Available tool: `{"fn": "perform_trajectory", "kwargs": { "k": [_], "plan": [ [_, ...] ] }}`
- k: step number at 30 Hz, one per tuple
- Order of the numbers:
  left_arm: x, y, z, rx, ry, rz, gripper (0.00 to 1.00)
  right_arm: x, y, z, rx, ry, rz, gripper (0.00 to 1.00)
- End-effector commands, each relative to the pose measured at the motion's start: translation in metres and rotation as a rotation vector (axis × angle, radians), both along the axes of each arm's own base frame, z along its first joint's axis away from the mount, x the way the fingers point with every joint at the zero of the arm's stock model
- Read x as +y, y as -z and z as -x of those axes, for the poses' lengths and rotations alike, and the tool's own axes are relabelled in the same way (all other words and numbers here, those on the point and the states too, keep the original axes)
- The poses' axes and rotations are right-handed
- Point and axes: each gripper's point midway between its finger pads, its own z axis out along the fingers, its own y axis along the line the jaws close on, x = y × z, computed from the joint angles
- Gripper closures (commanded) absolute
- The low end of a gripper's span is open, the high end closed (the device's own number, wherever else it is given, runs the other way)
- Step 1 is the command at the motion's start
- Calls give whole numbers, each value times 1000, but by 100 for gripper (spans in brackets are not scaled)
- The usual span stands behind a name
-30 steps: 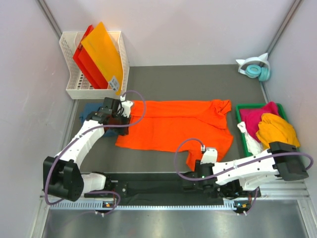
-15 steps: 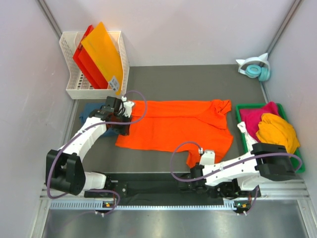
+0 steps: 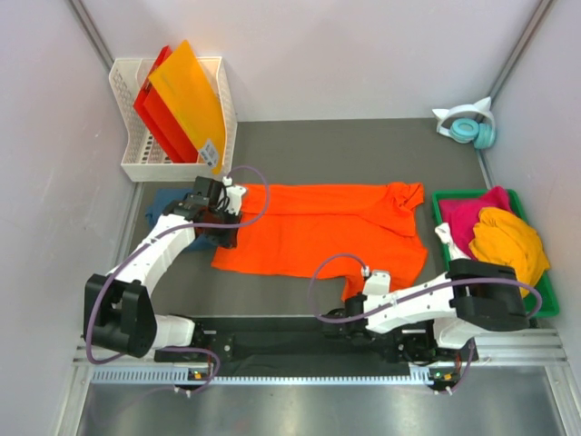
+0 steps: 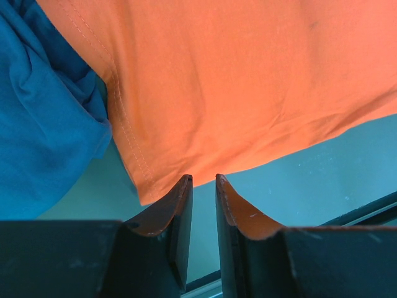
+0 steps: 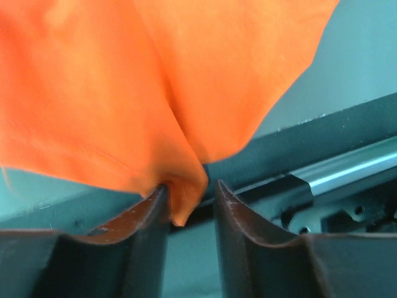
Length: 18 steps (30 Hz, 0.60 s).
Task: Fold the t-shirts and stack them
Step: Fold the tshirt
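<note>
Orange t-shirt (image 3: 318, 227) long axis left-right. Left hand (image 4: 203, 179) narrow, empty, at hem corner; right hand (image 5: 191, 186) part-open, sleeve between jaws, unclamped.

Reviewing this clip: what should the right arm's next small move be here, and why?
Probably close the right gripper. A bunched tip of the orange t-shirt sits between its jaws, touching one while a gap shows beside the other. The cloth looks placed but not yet clamped, so closing should secure it before any lift or fold.
</note>
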Motion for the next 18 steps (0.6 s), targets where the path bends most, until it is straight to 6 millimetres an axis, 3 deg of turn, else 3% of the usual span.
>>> {"fn": "perform_trajectory", "kwargs": {
  "k": [1, 2, 3, 4, 8, 14, 18],
  "plan": [
    [-5, -11, -4, -22, 9, 25, 73, 2, 3, -15, -28, 28, 5, 75],
    [-5, -11, -4, -22, 9, 25, 74, 3, 2, -15, -24, 33, 1, 82],
    [-4, -11, -3, -22, 10, 23, 73, 0, 2, -14, -20, 40, 6, 97],
    [-5, -12, -4, -25, 13, 24, 73, 0, 2, -13, -20, 46, 4, 100],
    [-5, -12, -3, -27, 9, 26, 74, 3, -8, -15, -59, 55, -10, 100],
    [-6, -28, -7, -67, -27, 51, 74, 12, -57, -28, -184, 42, -23, 100],
    [-13, -35, -1, -39, -7, 86, 71, 18, -75, -34, -215, 30, -34, 100]
  ]
}}
